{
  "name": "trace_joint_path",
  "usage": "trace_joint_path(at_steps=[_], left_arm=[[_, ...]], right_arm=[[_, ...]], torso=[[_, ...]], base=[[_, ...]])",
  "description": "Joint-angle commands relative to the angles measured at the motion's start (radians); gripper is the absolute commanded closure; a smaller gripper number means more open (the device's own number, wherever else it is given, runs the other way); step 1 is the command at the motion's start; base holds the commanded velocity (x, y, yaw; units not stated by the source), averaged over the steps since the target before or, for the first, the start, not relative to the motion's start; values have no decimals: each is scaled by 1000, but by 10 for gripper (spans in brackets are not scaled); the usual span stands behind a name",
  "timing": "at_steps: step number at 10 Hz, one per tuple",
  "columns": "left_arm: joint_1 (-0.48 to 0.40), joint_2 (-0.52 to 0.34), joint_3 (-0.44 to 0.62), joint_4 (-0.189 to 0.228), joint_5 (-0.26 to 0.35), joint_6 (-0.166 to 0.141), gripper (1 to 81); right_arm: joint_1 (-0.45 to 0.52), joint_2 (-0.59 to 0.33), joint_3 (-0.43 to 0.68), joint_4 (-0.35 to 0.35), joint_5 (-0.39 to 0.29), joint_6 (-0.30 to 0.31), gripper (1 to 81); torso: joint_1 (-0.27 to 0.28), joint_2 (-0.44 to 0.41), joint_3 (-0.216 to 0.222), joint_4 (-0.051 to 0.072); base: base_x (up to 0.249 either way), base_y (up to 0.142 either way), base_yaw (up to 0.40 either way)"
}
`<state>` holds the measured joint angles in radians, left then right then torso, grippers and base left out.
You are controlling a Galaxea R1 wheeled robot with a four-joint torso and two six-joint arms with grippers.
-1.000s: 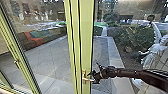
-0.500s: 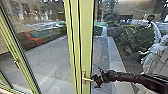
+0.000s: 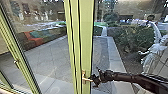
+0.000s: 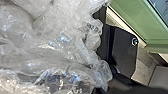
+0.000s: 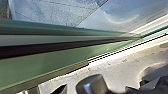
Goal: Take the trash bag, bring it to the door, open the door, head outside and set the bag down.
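Lower it goes, the right arm (image 3: 130, 77): in the head view it has sunk a little since a second ago, and more of the lever on the door handle (image 3: 84, 78) is showing now. Right up at the end of that lever sits the right gripper (image 3: 95, 79), dark against the paving behind the glass; they look to be touching, but whether it is wide, narrow or closed on the lever, I cannot tell.

And the trash bag (image 4: 55, 47)? Here it is, crumpled, clear plastic, bunched up close to the left wrist camera, beside the robot's dark plate (image 4: 123, 51). What state the left gripper is in, I cannot tell.

Straight ahead stands the green door frame (image 3: 86, 32), tall and upright, with the handle low on it. Over to the left, a second green frame (image 3: 21, 67) leans across the view, carrying a small fitting (image 3: 17, 62). Through the glass we get the paved yard (image 3: 47, 60), a row of colored seats (image 3: 32, 37) with orange and teal among them, and leafy plants (image 3: 135, 35) off to the right. A pale, wispy shape (image 3: 152, 52) runs down the right side, too blurred to name. Close up in the right wrist view, the green framing slants above a bright, light-colored strip (image 5: 112, 56).
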<state>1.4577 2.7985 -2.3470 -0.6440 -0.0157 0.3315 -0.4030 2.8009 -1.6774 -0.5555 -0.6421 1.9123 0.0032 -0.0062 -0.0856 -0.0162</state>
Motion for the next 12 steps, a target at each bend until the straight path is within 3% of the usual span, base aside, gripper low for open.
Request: trace_joint_path(at_steps=[1,9,12], left_arm=[[-42,-10,12,-11,77,-3,811],[-42,-6,11,-13,77,-3,811],[-42,-5,11,-14,77,-3,811]], right_arm=[[97,36,-14,-50,-14,-1,10],[29,81,-54,-104,-14,-3,10],[25,91,-63,-122,-21,-4,10]], torso=[[0,0,0,0],[-2,0,1,-1],[-2,-1,-80,-1]], base=[[0,0,0],[0,0,0],[0,0,0]])
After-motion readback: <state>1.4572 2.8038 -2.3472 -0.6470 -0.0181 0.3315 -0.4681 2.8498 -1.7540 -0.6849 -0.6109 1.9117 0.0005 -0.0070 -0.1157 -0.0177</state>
